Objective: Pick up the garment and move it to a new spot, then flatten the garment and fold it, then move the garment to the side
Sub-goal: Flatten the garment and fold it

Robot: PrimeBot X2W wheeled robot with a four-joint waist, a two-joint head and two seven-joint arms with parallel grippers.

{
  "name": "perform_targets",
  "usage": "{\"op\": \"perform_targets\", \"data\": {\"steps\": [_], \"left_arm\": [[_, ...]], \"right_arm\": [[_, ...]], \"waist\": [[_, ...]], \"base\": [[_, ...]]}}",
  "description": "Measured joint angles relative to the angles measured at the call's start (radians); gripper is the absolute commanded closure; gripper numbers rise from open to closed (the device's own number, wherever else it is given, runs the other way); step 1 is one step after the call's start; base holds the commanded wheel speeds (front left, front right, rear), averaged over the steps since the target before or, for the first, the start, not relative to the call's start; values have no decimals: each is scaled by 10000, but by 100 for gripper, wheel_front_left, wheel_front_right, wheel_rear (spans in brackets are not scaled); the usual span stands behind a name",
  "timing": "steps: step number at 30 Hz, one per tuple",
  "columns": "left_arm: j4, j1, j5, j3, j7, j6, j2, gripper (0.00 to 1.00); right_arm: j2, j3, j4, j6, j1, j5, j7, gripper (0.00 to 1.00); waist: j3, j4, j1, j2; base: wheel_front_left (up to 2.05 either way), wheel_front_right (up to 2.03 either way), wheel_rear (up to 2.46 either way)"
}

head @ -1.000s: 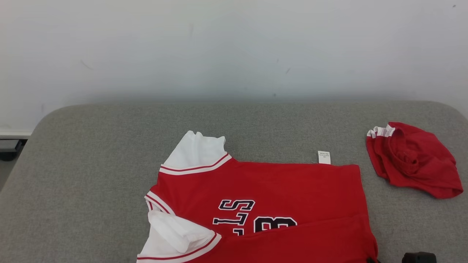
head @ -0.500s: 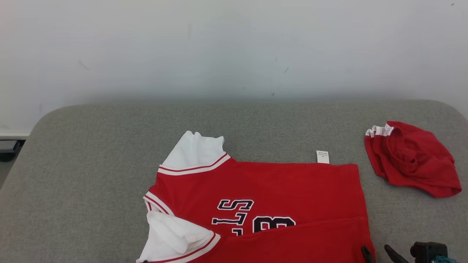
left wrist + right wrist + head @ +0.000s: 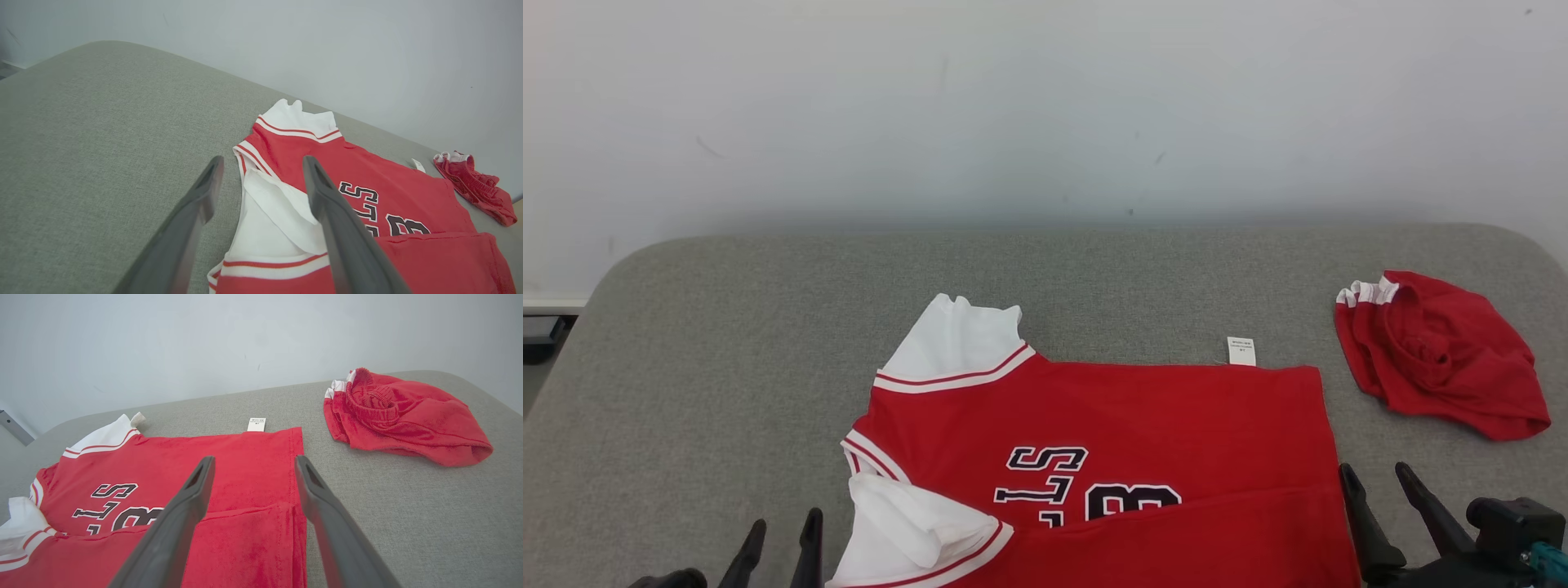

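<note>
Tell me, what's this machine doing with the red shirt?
A two-armed robot is folding a red jersey on a grey padded table. The jersey's near edge is folded up over part of the lettering. The left gripper and right gripper are both open and hold nothing, one beside each end of that fold. Crumpled red shorts lie to the right.

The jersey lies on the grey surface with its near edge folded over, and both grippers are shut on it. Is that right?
Not quite. The jersey lies so, but the left gripper and right gripper are open, holding nothing; each wrist view shows it.
</note>
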Motion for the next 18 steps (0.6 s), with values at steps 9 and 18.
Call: {"op": "perform_targets", "data": {"steps": [9, 18], "left_arm": [[-151, 22, 886, 307, -545, 311, -8, 0], [-245, 62, 1229, 616, -711, 395, -86, 0]], "right_arm": [[263, 21, -476, -520, 10, -800, -792, 0], [146, -297, -604, -681, 386, -936, -1108, 0]], "waist": [[54, -226, -1, 0], [111, -241, 0, 0]], "base": [[0, 0, 0], [0, 0, 0]]}}
